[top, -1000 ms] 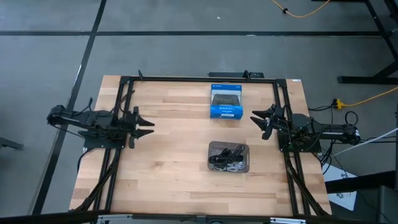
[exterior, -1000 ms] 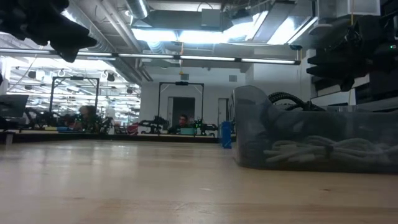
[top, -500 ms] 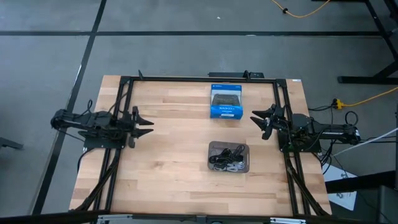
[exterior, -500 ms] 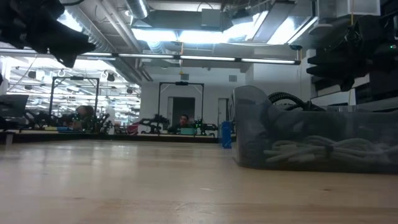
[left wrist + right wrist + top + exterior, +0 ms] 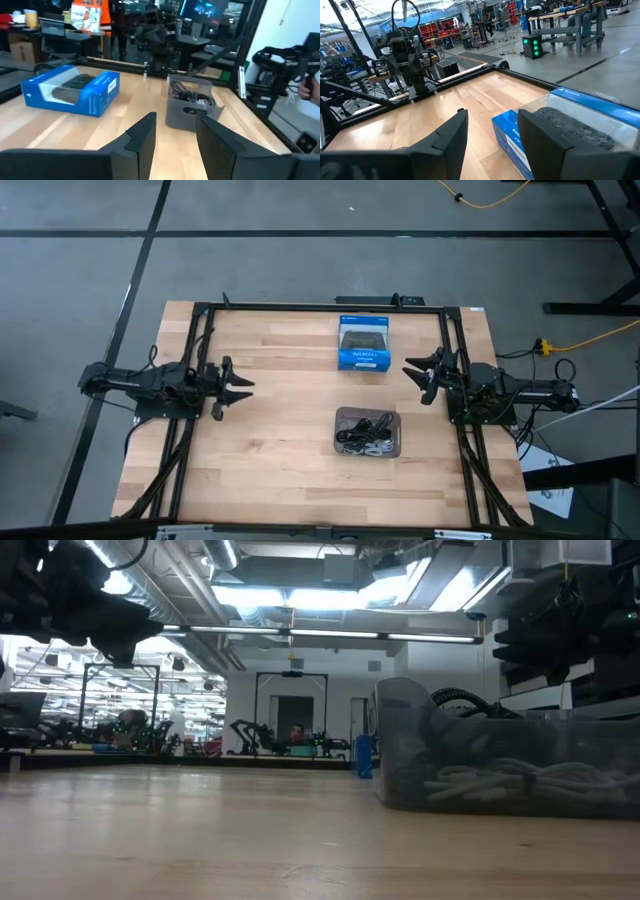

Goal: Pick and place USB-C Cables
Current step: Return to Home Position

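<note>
A grey tray (image 5: 367, 433) stands on the table right of centre, with black and white USB-C cable bundles (image 5: 365, 438) lying inside; in the low view the white bundles (image 5: 520, 780) show through its wall, and the tray (image 5: 190, 106) is also in the left wrist view. My left gripper (image 5: 243, 385) hovers open at the table's left side, pointing right toward the tray. My right gripper (image 5: 410, 372) hovers open at the right side, near the blue box. Neither touches anything.
A blue box (image 5: 363, 342) picturing a black controller lies near the far edge, above the tray; it also shows in the right wrist view (image 5: 560, 125). Black frame rails (image 5: 195, 360) run along both table sides. Bare wood lies between the left gripper and the tray.
My left arm has moved toward the table's right, its open gripper advancing a short way over the table toward the tray. The right arm, tray and box have stayed still.
</note>
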`<move>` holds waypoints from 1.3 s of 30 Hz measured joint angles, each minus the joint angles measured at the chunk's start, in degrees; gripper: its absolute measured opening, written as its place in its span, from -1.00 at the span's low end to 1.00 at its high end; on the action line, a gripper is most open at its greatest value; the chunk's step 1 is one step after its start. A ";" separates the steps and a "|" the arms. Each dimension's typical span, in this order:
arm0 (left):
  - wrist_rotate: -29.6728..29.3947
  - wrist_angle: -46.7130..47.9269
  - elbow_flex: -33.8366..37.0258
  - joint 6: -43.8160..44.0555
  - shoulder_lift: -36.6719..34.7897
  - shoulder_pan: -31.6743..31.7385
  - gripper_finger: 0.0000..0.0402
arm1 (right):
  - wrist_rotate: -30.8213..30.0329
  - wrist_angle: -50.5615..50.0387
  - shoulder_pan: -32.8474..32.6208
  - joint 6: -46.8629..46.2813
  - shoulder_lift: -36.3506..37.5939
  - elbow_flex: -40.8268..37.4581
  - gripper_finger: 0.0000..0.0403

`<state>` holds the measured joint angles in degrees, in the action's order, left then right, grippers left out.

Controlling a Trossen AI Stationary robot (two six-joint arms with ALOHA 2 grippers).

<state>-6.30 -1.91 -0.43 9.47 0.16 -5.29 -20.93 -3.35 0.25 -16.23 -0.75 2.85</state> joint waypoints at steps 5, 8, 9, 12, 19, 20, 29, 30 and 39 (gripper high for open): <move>0.48 -0.76 0.00 2.63 -0.02 1.89 -0.35 | 0.00 0.00 0.00 0.20 0.02 0.00 -0.12; 0.57 -0.83 0.00 5.03 -0.02 2.71 -0.35 | 0.00 0.02 0.00 1.24 0.00 0.00 -0.12; 1.05 -0.83 0.00 5.11 -0.02 2.85 -0.35 | 0.02 -0.01 0.00 1.70 0.01 0.00 -0.12; 1.73 -0.34 0.00 5.18 -0.02 2.94 -0.35 | 0.04 0.00 0.00 3.41 0.00 0.00 -0.12; 1.55 0.30 0.00 5.15 -0.02 2.93 -0.35 | 0.01 0.00 0.00 5.33 0.01 0.00 -0.12; 1.55 0.17 0.00 5.06 -0.02 2.92 -0.35 | 0.01 0.00 0.00 4.94 0.00 0.00 -0.12; 1.55 0.13 0.00 5.39 -0.02 2.92 -0.35 | 0.01 -0.04 0.00 8.22 -0.11 0.00 -0.12; 1.55 0.13 0.00 5.85 -0.02 2.92 -0.35 | 0.03 -0.02 0.00 8.54 -0.12 0.00 -0.12; 3.47 0.81 -0.02 6.74 -0.02 2.92 -0.35 | 0.08 -0.20 0.00 8.27 -1.90 0.04 -0.12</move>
<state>-2.83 -1.10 -0.45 16.21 0.14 -2.37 -20.85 -3.55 0.25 -7.96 -2.65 2.90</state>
